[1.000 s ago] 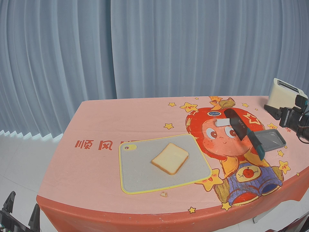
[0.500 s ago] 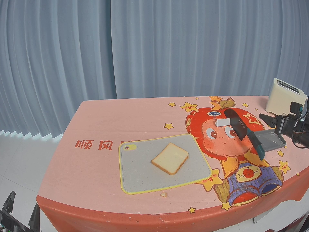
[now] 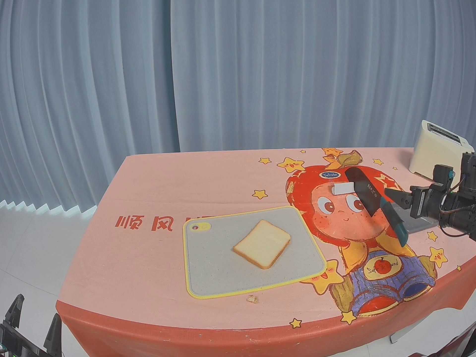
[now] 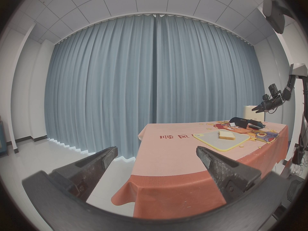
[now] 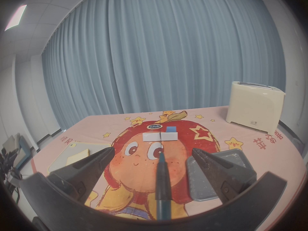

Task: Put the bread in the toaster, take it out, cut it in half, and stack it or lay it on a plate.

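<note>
Lower left in the head view, the left hand [image 3: 37, 307] hangs empty with fingers spread, off the pink-clothed counter [image 3: 148, 254]. At centre, the square slice of white bread [image 3: 262, 244] lies flat on the grey, yellow-rimmed cutting board [image 3: 208, 268]. Farther right, the right hand [image 3: 392, 198], jaws apart and empty, hovers over the teal-handled black knife [image 3: 377, 202] and grey rectangular plate [image 3: 427, 223], the cream toaster [image 3: 439, 149] behind.

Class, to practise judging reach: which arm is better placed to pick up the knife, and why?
Right, most likely. The right gripper hangs open just beside the knife, lined up with its handle in the right wrist view; the left gripper is off to the side, beyond the table's edge.
</note>
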{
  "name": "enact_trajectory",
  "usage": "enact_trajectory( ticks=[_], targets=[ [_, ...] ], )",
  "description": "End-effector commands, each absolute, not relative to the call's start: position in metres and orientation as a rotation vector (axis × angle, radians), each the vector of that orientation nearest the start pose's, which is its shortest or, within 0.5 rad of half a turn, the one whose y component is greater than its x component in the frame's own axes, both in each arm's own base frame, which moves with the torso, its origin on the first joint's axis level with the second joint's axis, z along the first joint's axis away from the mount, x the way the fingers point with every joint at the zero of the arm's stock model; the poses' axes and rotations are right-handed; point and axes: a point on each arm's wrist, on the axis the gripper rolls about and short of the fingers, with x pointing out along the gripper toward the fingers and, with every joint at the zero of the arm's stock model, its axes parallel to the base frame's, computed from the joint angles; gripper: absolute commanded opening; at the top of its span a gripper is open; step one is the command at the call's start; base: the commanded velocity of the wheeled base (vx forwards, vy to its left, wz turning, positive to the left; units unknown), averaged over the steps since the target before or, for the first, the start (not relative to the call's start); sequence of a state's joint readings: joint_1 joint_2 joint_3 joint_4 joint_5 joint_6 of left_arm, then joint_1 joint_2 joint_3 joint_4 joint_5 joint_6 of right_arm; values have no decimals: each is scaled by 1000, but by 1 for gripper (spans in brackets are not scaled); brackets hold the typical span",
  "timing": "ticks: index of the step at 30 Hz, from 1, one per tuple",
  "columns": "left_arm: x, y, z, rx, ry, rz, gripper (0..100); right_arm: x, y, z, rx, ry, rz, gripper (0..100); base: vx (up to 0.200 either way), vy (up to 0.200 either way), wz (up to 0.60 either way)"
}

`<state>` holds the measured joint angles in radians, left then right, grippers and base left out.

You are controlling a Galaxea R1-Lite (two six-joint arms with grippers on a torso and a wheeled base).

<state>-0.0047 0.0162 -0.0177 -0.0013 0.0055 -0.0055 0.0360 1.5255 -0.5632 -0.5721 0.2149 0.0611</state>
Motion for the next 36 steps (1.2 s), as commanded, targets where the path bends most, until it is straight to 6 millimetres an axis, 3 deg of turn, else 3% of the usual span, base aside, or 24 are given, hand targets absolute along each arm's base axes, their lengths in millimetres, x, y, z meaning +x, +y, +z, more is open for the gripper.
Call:
enact_trajectory(
  ticks=[1,17,36],
  targets=[
    [-22,0,76,-6,12,2,100,245,20,152,83,434,269,100,0,0,0],
    [-22,0,76,-6,12,2,100,266,20,115,54,567,268,100,0,0,0],
    [-22,0,76,-6,12,2,100,283,18,112,50,568,250,100,0,0,0]
  ],
)
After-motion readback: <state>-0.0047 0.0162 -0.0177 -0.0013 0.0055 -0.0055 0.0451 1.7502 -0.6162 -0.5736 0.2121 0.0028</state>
